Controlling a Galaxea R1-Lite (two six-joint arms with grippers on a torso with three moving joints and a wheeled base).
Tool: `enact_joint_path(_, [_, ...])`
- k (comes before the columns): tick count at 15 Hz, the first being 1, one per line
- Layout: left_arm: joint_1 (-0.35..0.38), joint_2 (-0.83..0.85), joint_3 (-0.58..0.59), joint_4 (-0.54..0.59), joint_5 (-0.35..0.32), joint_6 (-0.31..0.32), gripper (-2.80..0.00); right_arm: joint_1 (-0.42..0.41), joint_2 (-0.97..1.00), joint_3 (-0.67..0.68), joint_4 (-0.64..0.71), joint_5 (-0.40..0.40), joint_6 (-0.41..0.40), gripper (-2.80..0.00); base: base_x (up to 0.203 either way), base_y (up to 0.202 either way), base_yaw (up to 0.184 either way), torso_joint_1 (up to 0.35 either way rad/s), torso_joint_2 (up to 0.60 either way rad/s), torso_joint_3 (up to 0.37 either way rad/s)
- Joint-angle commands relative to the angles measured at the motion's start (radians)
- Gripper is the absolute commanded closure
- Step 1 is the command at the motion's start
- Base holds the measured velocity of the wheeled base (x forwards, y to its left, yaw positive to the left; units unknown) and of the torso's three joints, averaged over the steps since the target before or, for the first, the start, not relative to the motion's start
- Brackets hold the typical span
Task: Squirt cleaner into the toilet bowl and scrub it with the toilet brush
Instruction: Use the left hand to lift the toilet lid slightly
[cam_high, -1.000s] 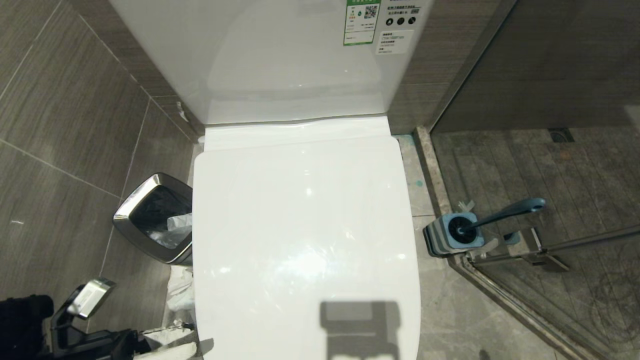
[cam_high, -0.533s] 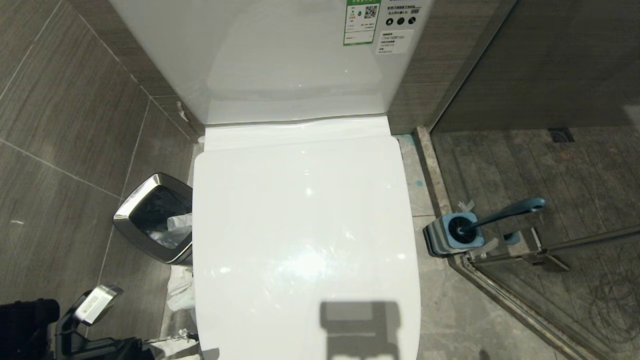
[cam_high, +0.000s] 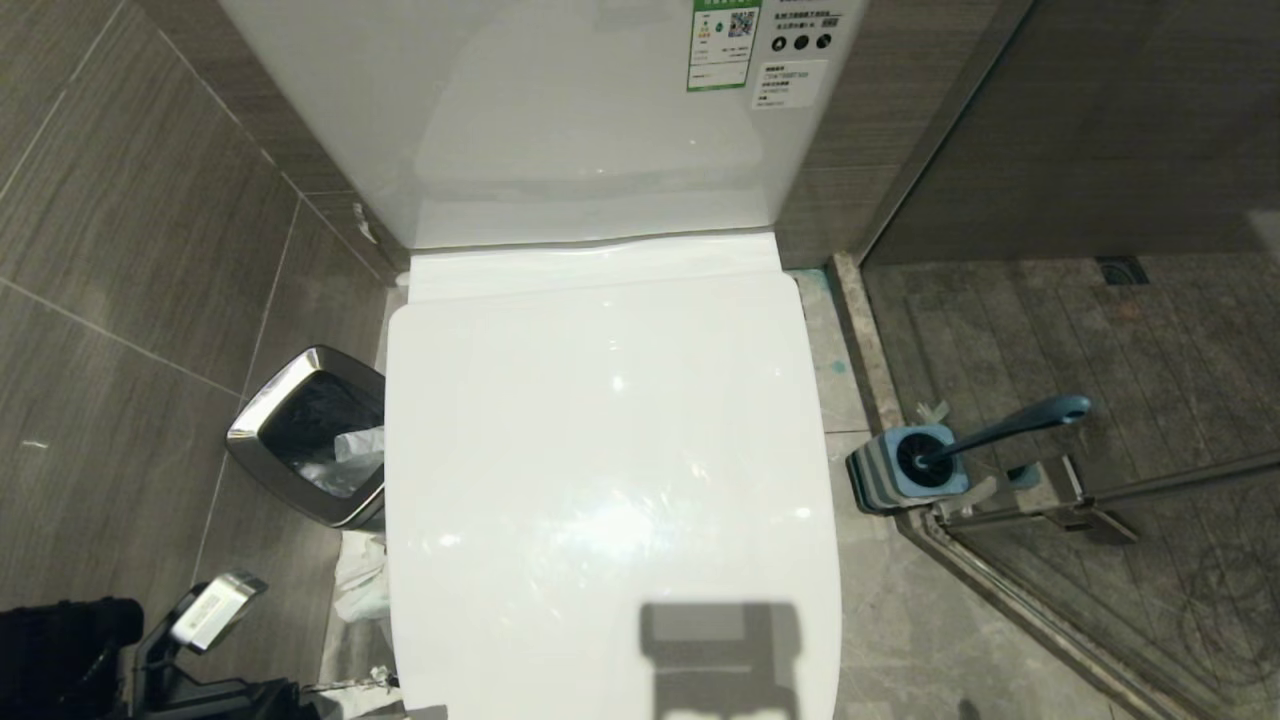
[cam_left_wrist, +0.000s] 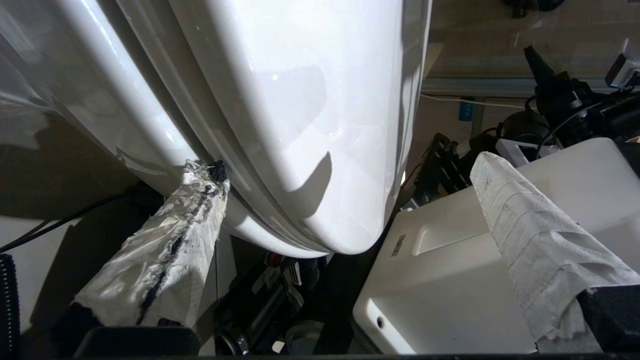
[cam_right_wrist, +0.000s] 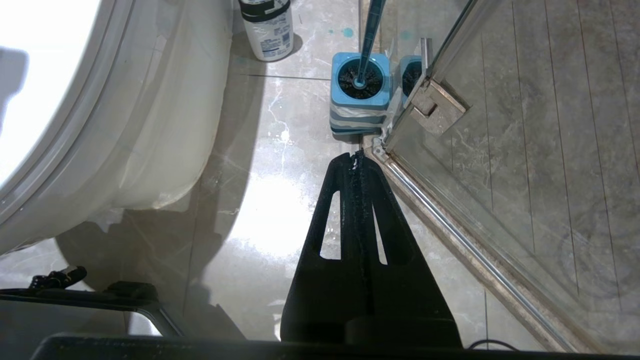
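The toilet (cam_high: 610, 460) is glossy white ceramic with its flat, rounded-rectangle lid (cam_high: 600, 420) down, so the toilet bowl itself is covered; only its smooth curved outer wall (cam_right_wrist: 150, 125) shows in the right wrist view. Behind the lid stands the slab-fronted tank (cam_high: 560, 110) with a green-edged label (cam_high: 720, 45).

The left hand (cam_left_wrist: 345, 200) is low at the toilet's front left corner, its two fingers wrapped in crinkled white paper and set wide apart. One wrapped finger (cam_left_wrist: 170, 240) has its tip against the seam under the lid's rim; the other (cam_left_wrist: 530, 230) is clear of the toilet on the far side of the rounded front edge. Nothing is between them but the toilet's edge.

The right hand (cam_right_wrist: 356, 160) hangs above the marbled grey floor tiles (cam_right_wrist: 260, 210) to the toilet's right, its slotted black triangular fingers pressed together and empty.

The toilet brush (cam_high: 1000, 428) stands in its square blue-grey holder (cam_high: 900, 470) on the floor by the glass shower door's metal hinge (cam_right_wrist: 435, 105), the slim handle leaning away from the toilet and the black bristles sunk in the holder's round well. The cleaner (cam_right_wrist: 266, 27), a white cylindrical bottle with a printed label, stands on the floor between the toilet's side and the holder; its top is cut off from view. A steel square-rimmed waste bin (cam_high: 300, 430) with a dark liner sits at the toilet's left side.
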Motion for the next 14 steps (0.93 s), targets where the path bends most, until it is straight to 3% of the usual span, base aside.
enact_joint_path(1, [-0.005, 0.006, -0.004, -0.005, -0.006, 0.001, -2.80, 0.001, 0.001, 0.000, 0.000, 0.001, -0.001, 0.00, 0.000, 0.000, 0.000, 0.000, 0.00, 0.000])
enact_joint_path(6, [-0.025, 0.015, -0.007, -0.007, -0.001, 0.002, -2.80, 0.000, 0.001, 0.000, 0.000, 0.001, -0.001, 0.00, 0.000, 0.000, 0.000, 0.000, 0.00, 0.000])
enact_joint_path(11, [-0.041, 0.086, 0.004, -0.111, 0.015, 0.014, -2.80, 0.000, 0.001, 0.000, 0.000, 0.001, -0.001, 0.00, 0.000, 0.000, 0.000, 0.000, 0.00, 0.000])
enact_joint_path(14, [-0.073, 0.083, 0.004, -0.114, 0.019, 0.014, -2.80, 0.002, 0.001, 0.000, 0.001, 0.001, -0.001, 0.00, 0.000, 0.000, 0.000, 0.000, 0.00, 0.000])
